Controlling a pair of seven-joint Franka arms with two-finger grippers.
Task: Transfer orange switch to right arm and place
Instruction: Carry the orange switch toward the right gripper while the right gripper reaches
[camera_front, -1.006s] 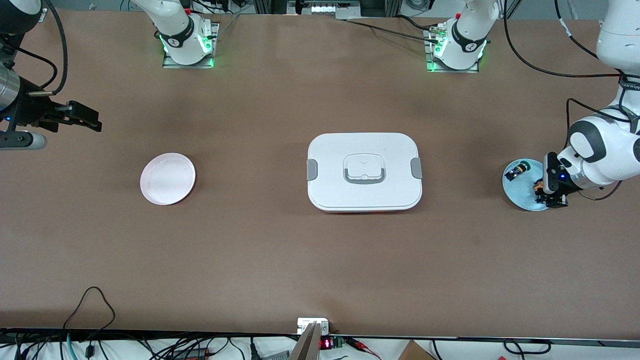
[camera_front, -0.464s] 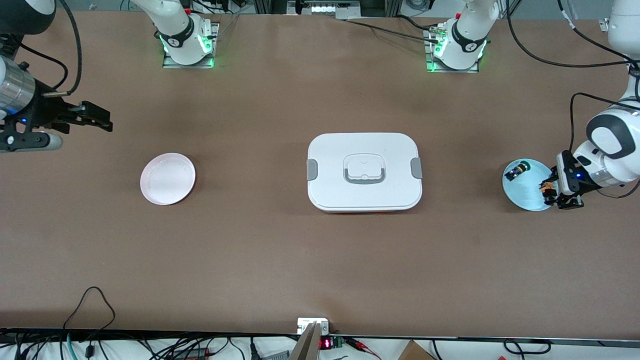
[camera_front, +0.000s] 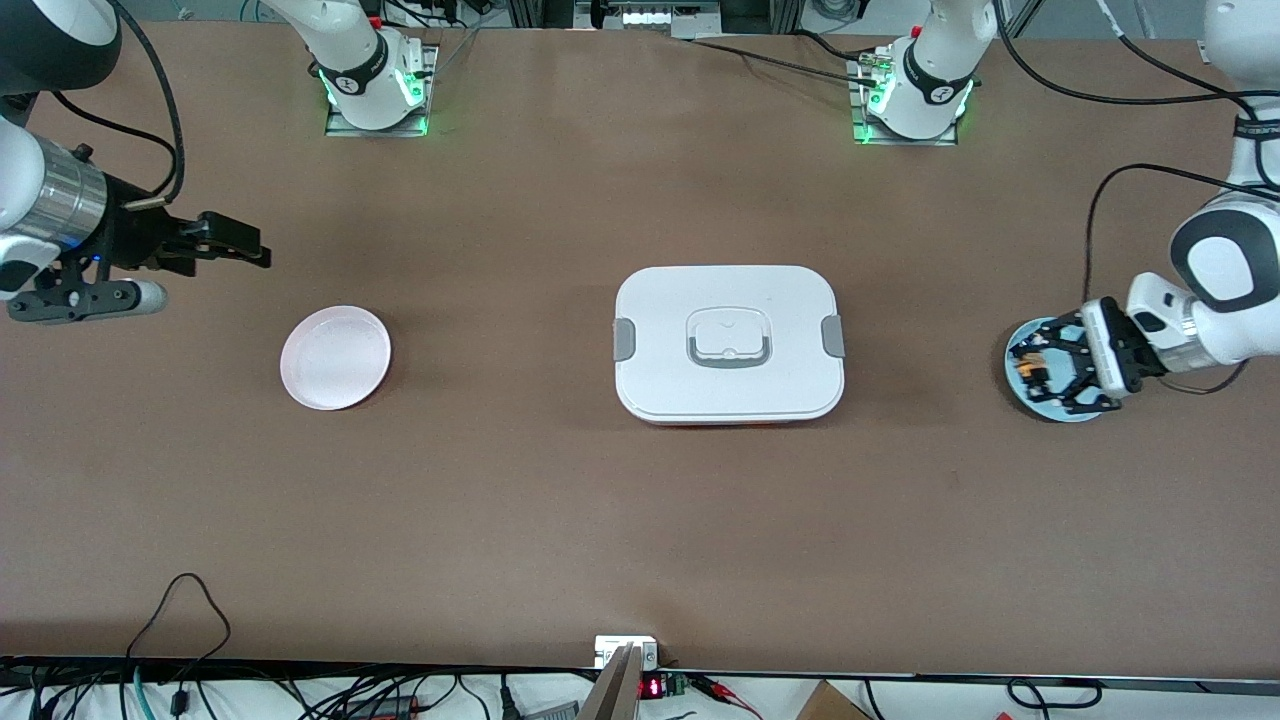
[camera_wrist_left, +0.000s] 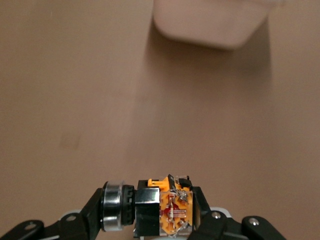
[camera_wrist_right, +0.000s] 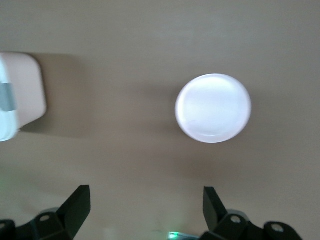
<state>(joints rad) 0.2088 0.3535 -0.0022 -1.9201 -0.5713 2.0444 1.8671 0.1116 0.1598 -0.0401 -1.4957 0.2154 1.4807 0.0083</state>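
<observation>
My left gripper (camera_front: 1040, 366) is shut on the orange switch (camera_front: 1026, 369), holding it just above the light blue plate (camera_front: 1062, 412) at the left arm's end of the table. The left wrist view shows the orange switch (camera_wrist_left: 165, 210), black body with a silver ring and orange back, clamped between the black fingers (camera_wrist_left: 80, 220) of the left gripper (camera_wrist_left: 150, 216). My right gripper (camera_front: 255, 250) hangs open and empty over bare table near the pink plate (camera_front: 335, 357). In the right wrist view the right gripper (camera_wrist_right: 146, 205) has wide-spread fingertips (camera_wrist_right: 80, 204), with the pink plate (camera_wrist_right: 213, 108) ahead of them.
A white lidded box (camera_front: 729, 343) with grey clips sits at the table's middle, between the two plates; its corner shows as the white box (camera_wrist_left: 215, 22) and its end as the white box (camera_wrist_right: 15, 97). Cables lie along the table's near edge.
My left gripper has risen off the blue plate with the switch and swung round toward the table's middle. My right arm has moved in toward the pink plate, still open.
</observation>
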